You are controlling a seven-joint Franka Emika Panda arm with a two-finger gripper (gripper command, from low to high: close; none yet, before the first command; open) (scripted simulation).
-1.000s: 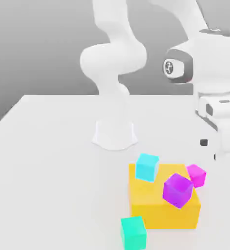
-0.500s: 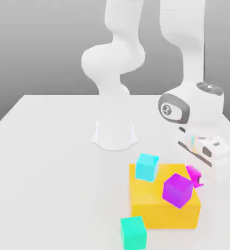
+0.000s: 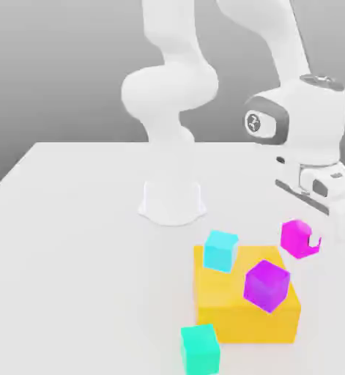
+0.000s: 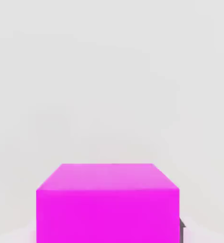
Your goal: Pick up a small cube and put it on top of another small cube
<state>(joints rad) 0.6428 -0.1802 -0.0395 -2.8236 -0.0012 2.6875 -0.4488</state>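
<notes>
The small magenta-pink cube [image 3: 298, 238] hangs in the air just past the far right corner of the yellow block [image 3: 234, 311], lifted off the table. My gripper [image 3: 307, 240] is shut on it from above. Close up in the hand view, the same cube [image 4: 109, 204] sits between the fingers with bare white table behind it. A small cyan cube [image 3: 220, 249] rests tilted at the yellow block's far left corner. Another small teal-green cube [image 3: 200, 348] lies on the table in front of the block.
A bigger, darker purple cube [image 3: 266, 285] sits tilted on top of the yellow block, below and to the exterior view's left of the held cube. The arm's white base [image 3: 172, 201] stands behind the blocks. Open table lies to the exterior view's left.
The hand dropped to the magenta-pink cube beside the yellow block, shut on it, and has now risen with the cube clear of the table.
</notes>
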